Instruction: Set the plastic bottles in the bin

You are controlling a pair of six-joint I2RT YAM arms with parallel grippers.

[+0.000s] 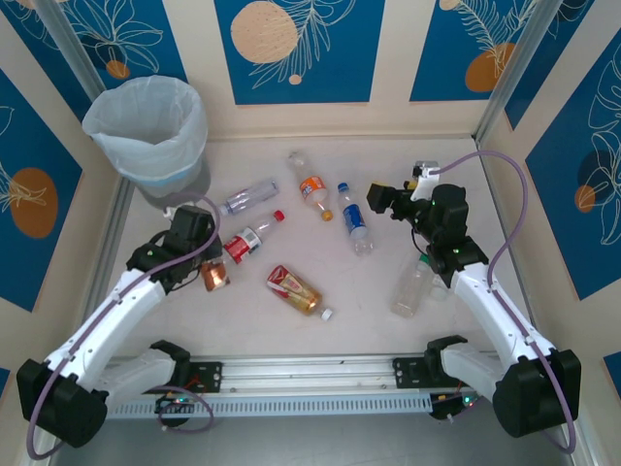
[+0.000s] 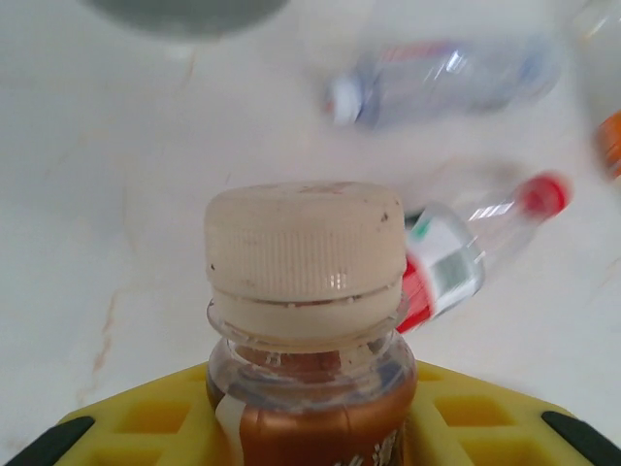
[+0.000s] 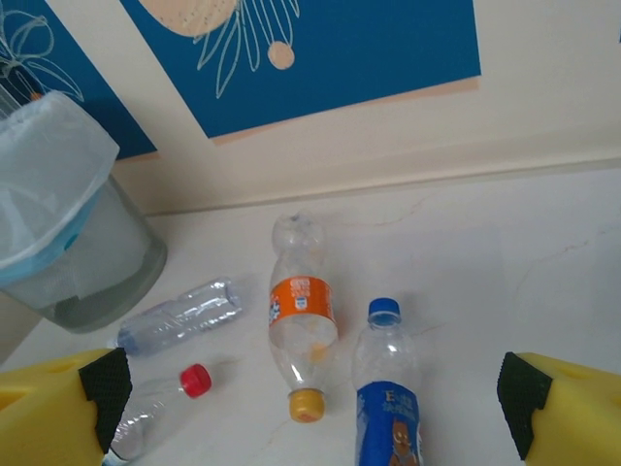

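– Closest to the lens, what is that white cap?
– It tops a small bottle [image 2: 309, 330] with a copper-brown label [image 1: 212, 276], clamped at the shoulder between the yellow fingers [image 2: 146, 422] of the left hand. That hand is closed on it.
– Standing or lifted?
– The cap points up at the wrist camera. The bottle is lifted, its base clear of the tabletop [image 1: 369, 325].
– Around it?
– Just beside it lies a red-capped bottle [image 1: 250, 239], and beyond that a clear bottle [image 1: 248, 197]. A red-yellow labelled bottle [image 1: 294, 289] lies near the front middle.
– And the other side?
– The right hand [image 1: 384, 202] hovers with its jaws wide apart, gripping nothing. Ahead of it lie an orange-labelled bottle [image 3: 303, 311] and a blue-capped bottle [image 3: 388, 388], side by side. A plain bottle [image 1: 411, 286] lies beside the right arm.
– The bin?
– The bin [image 1: 116, 146] stands in the far left corner, bag-lined, just beyond the left hand.
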